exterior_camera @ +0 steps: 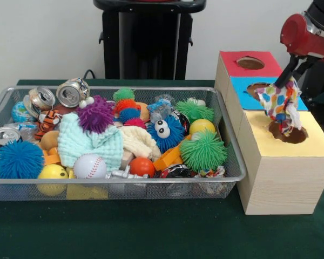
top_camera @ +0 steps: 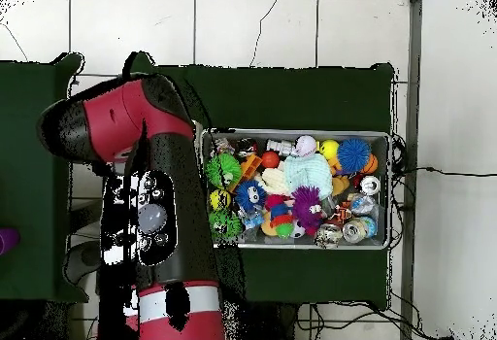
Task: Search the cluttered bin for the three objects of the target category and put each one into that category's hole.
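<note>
My gripper [exterior_camera: 288, 79] hangs over the wooden box at the right, shut on the top of a white cloth with coloured dots [exterior_camera: 281, 103]. The cloth dangles straight down and its lower end reaches into the hole in the yellow section [exterior_camera: 291, 135]. The blue hole [exterior_camera: 256, 89] and the red hole [exterior_camera: 250, 63] lie behind it. In the wire bin [exterior_camera: 113, 181] a mint green knitted cloth [exterior_camera: 89, 143] and a cream cloth [exterior_camera: 137, 141] lie among the toys. In the overhead view my arm [top_camera: 146, 200] covers the box and the gripper.
The bin [top_camera: 291, 133] is packed with spiky rubber balls, crushed cans [exterior_camera: 70, 93], a baseball [exterior_camera: 90, 165], a yellow ball and other small toys. It stands close against the left side of the box on a green cloth-covered table.
</note>
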Motion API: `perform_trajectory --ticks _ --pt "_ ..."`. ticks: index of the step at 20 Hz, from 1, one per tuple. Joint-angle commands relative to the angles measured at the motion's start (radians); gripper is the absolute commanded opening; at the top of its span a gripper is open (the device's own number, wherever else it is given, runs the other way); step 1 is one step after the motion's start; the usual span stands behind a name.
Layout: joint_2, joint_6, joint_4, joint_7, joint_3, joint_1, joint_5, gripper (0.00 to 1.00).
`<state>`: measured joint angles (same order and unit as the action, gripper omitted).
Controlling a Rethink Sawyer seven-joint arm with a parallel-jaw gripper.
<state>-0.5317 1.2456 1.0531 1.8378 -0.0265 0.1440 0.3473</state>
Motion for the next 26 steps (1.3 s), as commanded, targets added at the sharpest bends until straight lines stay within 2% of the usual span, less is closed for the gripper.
perform_trajectory --ticks 1,5,10,16,21,26 --pt "0.113 0.041 -0.097 0.29 0.017 0.001 -0.023 0.0" --pt "0.181 0.011 -0.159 0.321 0.019 0.015 -0.03 0.0" --pt "0.211 -0.05 -0.154 0.349 0.023 0.023 -0.056 0.0" --pt "0.229 -0.165 -0.076 0.432 0.057 0.044 -0.087 0.0" --pt "0.202 -0.316 0.049 0.52 0.09 0.065 -0.104 0.0" --pt "0.189 -0.43 0.161 0.548 0.095 0.066 -0.124 0.0"
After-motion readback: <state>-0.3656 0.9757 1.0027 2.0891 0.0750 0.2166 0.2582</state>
